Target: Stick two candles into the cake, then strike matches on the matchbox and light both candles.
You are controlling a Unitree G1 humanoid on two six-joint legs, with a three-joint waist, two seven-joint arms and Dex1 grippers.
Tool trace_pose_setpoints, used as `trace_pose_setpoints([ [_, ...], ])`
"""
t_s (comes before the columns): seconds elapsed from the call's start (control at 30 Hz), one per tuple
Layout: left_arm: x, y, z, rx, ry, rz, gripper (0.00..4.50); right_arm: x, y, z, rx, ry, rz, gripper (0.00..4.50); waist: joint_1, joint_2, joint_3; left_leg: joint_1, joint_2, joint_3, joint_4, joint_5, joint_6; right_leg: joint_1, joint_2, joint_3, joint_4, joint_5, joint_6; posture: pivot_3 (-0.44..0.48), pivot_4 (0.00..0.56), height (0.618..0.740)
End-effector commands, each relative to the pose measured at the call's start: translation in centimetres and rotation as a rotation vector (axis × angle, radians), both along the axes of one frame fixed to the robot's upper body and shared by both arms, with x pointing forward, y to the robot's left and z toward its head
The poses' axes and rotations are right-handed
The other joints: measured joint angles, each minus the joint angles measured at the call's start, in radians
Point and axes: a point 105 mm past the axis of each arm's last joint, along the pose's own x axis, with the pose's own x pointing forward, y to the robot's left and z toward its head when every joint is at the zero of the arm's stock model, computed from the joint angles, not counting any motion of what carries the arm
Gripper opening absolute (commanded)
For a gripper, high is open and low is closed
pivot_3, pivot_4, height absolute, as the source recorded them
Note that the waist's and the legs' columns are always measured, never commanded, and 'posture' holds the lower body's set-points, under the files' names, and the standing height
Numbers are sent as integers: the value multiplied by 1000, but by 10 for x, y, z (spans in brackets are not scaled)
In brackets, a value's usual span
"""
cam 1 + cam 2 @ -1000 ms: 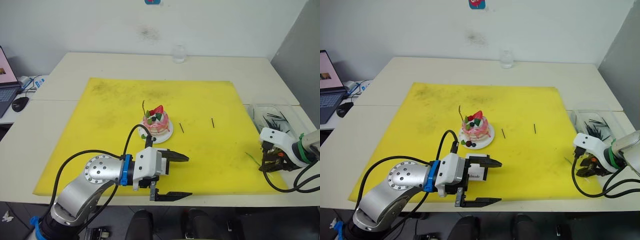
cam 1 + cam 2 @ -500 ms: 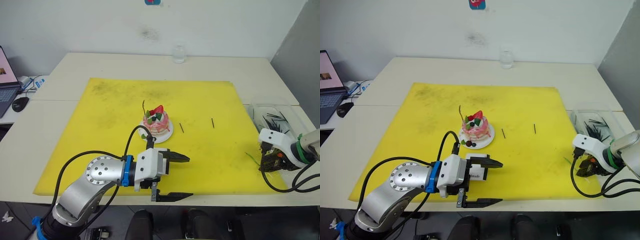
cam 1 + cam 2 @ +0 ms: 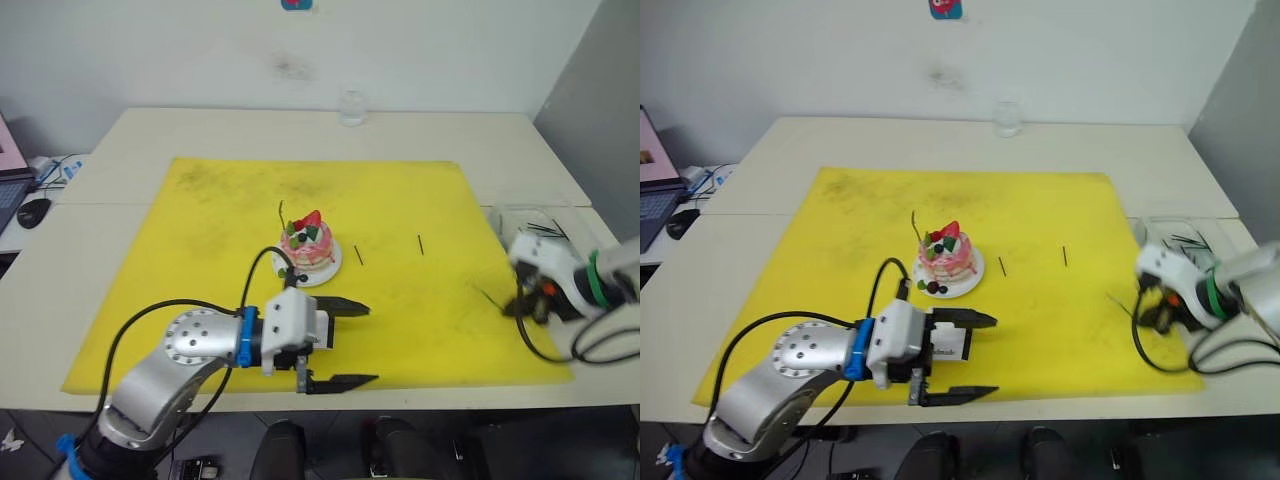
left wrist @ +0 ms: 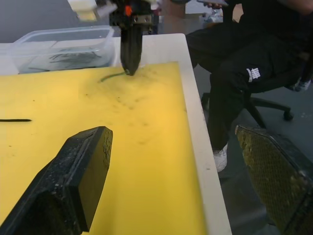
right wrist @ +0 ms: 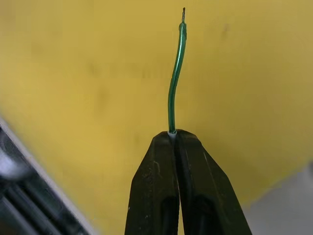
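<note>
**Green candle pinched at the right edge, cake waiting at centre**

Your right gripper has its fingers clenched on one end of the green candle, and the wrist view shows the thin wavy stick running straight out from the fingertips, wick end farthest from them. In the head view that gripper sits low over the right edge of the yellow mat, just in front of the clear tray of spare sticks. The candle's free end trails toward the mat's middle; whether it rests on the mat or hangs just above it is hard to tell.

The cake sits on its small white plate near the mat's centre, well apart from your right gripper and off to its left. A thin stick rises from the cake top, probably the first candle already planted.

Your left gripper hovers near the mat's front edge with fingers spread wide and holding nothing, just in front of the cake, with the matchbox tucked by it. Two matches lie between cake and tray.

The coming move looks like a carry leftward, tipping the candle's long axis upright over the cake.
</note>
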Motion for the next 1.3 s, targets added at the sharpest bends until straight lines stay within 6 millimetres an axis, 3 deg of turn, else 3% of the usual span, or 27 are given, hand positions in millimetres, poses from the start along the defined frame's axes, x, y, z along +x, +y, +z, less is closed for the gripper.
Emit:
trace_pose_setpoints([
  [0.03,1,17,17,-44,1,77,4500,17,37,41,172,-210,47,51,-3,-2,0,0,0,-1,0,0,0,0,0,-1,1,0,0,0,150,740],
  [0.13,7,35,24,-44,22,163,4500,26,76,59,340,-338,91,51,-8,-2,0,0,1,-2,1,0,0,0,1,-1,3,0,0,0,150,740],
  [0.27,23,71,37,-30,6,306,4500,45,123,66,560,-572,78,51,-6,-2,0,-1,1,-1,1,0,0,-1,1,-1,5,0,0,0,150,740],
  [0.5,40,98,44,-54,-16,437,4500,58,169,55,775,-788,46,51,1,-2,-1,-2,-1,1,2,0,0,-2,0,2,3,1,1,0,150,740],
  [0.7,38,97,39,-67,23,429,4500,57,200,32,871,-794,49,51,-2,-2,-1,-1,0,1,1,0,0,-2,0,3,3,1,1,0,150,740],
  [0.97,32,84,40,-74,56,354,4500,56,222,9,913,-769,75,51,-4,-2,0,0,1,0,1,0,0,-2,0,1,6,0,0,0,150,740],
  [1.3,34,85,44,-57,51,347,4500,63,219,0,885,-809,54,51,-4,-2,0,1,1,0,1,0,0,-2,0,2,7,0,0,0,150,740],
])
